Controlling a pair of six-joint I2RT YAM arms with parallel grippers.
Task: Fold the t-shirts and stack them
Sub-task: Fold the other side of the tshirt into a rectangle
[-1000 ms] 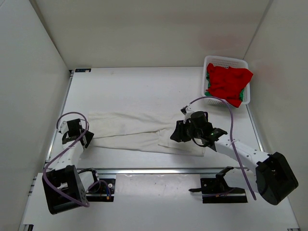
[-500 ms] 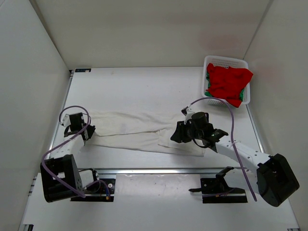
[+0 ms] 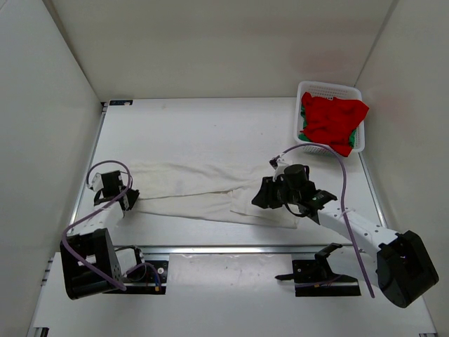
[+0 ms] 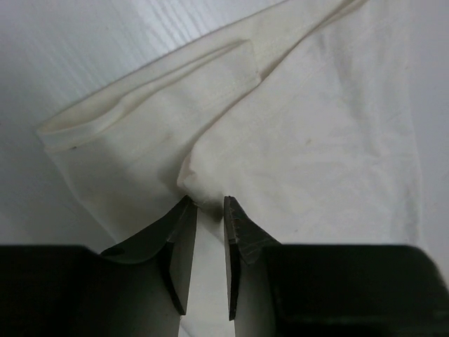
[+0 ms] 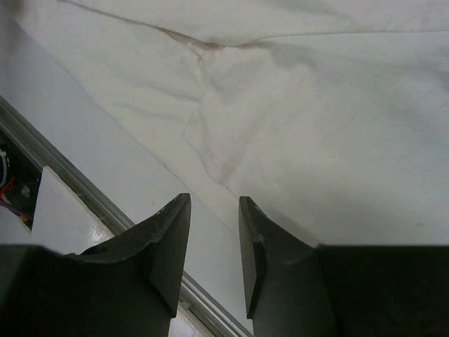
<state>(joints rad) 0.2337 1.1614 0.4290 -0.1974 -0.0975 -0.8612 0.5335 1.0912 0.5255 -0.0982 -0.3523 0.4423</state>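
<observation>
The off-white t-shirt [image 3: 196, 186] lies spread in a long band across the middle of the table. My left gripper [image 3: 128, 199] is at its left end, jaws nearly together and pinching a puckered bit of cloth at the tips [image 4: 207, 201]. My right gripper [image 3: 258, 198] hovers low over the shirt's near right edge; in the right wrist view [image 5: 214, 200] it is open with only bare table between the jaws and a cloth wrinkle [image 5: 210, 133] just ahead. The red t-shirt [image 3: 333, 119] is heaped in the basket, with a bit of the green one [image 3: 303, 135] beneath it.
The white perforated basket [image 3: 330, 86] stands at the back right corner. A metal rail [image 3: 224, 249] runs along the table's near edge, on the near side of the right gripper. White walls close in the table on three sides.
The left gripper has shifted slightly toward the back along the shirt's left end. The right gripper has eased slightly to the right. The shirt's outline is almost unchanged.
</observation>
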